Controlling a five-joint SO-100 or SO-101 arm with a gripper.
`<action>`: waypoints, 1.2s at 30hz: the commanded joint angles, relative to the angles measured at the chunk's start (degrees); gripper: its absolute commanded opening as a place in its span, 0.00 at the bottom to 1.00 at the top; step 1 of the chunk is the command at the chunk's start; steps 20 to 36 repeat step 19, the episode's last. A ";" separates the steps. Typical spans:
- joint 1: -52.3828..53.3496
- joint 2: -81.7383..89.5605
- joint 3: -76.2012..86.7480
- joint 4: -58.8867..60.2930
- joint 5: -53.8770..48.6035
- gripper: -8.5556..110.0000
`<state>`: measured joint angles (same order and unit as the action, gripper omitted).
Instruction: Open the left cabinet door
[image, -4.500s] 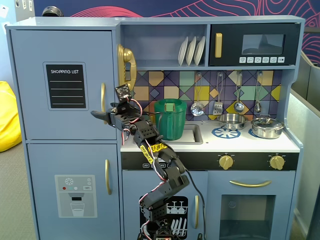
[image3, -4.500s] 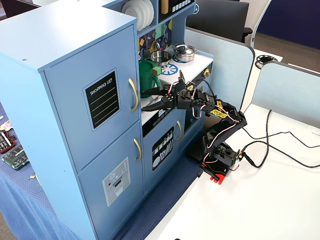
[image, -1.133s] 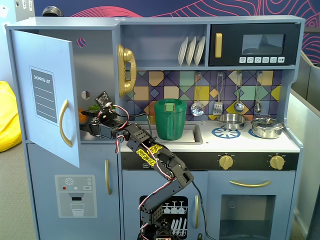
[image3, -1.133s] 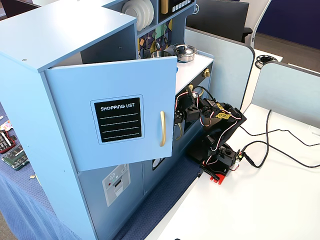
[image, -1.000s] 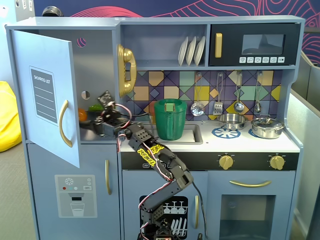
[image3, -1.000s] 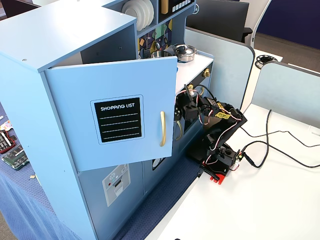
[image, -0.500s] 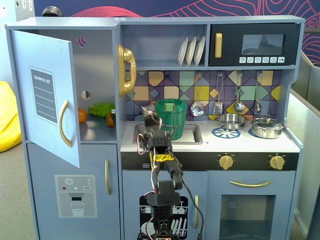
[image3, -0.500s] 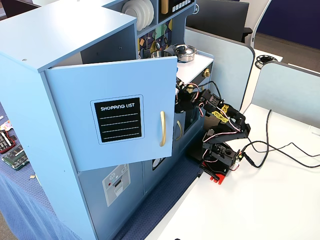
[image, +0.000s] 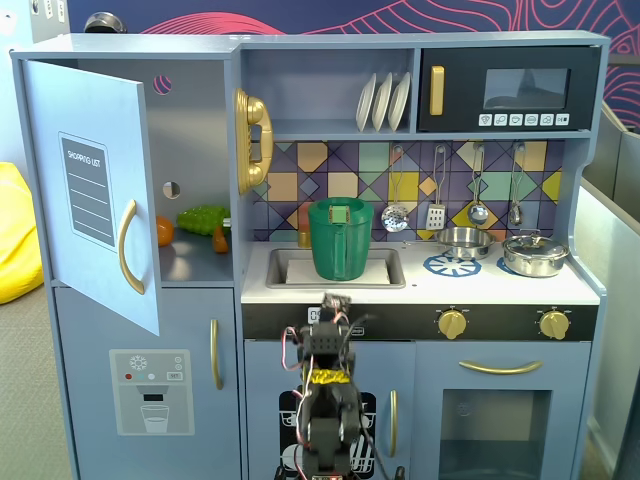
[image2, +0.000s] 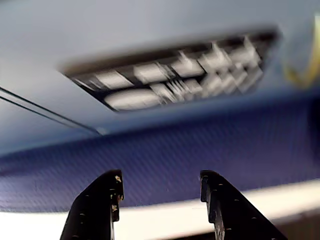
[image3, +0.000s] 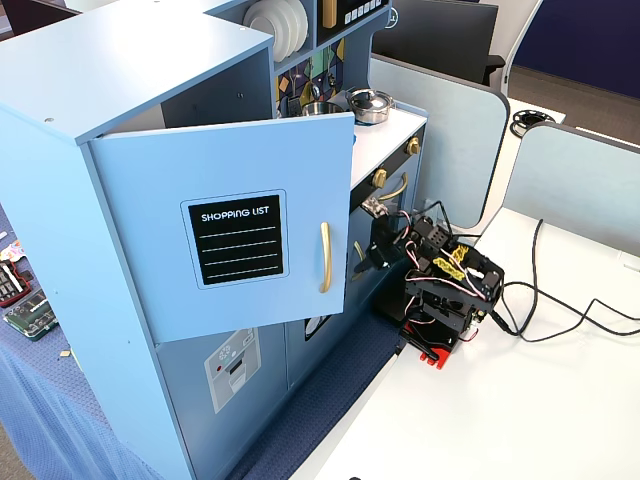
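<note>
The left cabinet door (image: 90, 190) stands swung open toward the left, its "SHOPPING LIST" panel (image3: 236, 238) and gold handle (image3: 325, 257) facing outward. An orange fruit (image: 164, 230) and a green toy (image: 203, 218) show on the shelf inside the cabinet. My arm (image: 325, 385) is folded low in front of the kitchen, well right of the door. In the wrist view my gripper (image2: 160, 177) is open with nothing between its black fingers (image2: 102, 205). In a fixed view the gripper (image3: 374, 258) points down at the lower cabinet front.
The narrow door with the dishes graphic (image2: 170, 75) is blurred in front of the wrist camera, above a blue cloth (image2: 200, 145). A green pitcher (image: 340, 238) stands in the sink. The water-dispenser door (image: 150, 390) below is shut. Cables (image3: 560, 310) cross the white table.
The door was shut 4.5 s ago and has been open for the last second. My arm has moved away from the cabinet opening, swung right and folded down in front of the kitchen.
</note>
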<state>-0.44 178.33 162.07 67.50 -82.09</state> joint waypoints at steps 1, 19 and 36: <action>2.46 3.34 4.13 3.52 -0.53 0.16; 3.34 3.78 9.58 17.67 -5.27 0.13; 3.34 3.78 9.58 17.67 -5.27 0.13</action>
